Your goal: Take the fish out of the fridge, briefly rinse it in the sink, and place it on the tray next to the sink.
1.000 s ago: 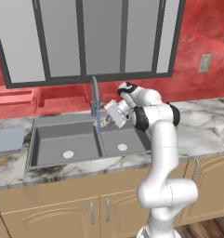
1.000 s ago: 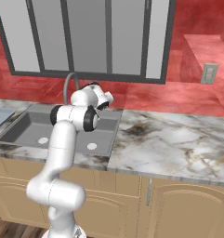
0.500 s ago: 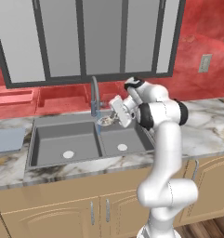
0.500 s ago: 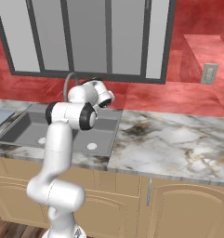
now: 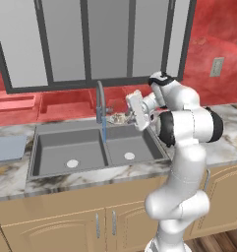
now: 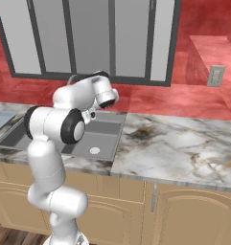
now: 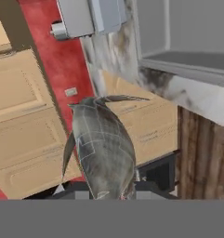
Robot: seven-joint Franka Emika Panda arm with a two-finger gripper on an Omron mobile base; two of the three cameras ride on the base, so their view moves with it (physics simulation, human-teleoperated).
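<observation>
With the fish (image 7: 104,148) clamped in the gripper (image 5: 121,117) above the sink (image 5: 98,150) by the faucet (image 5: 101,101), fridge step looks done; rinse seems underway, and placing on the tray (image 5: 7,148) remains.

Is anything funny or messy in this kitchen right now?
Nothing is spilled or broken. The one odd sight is the fish up in the air, pinched in the gripper above the sink beside the faucet. The tray sits flat on the counter.
</observation>
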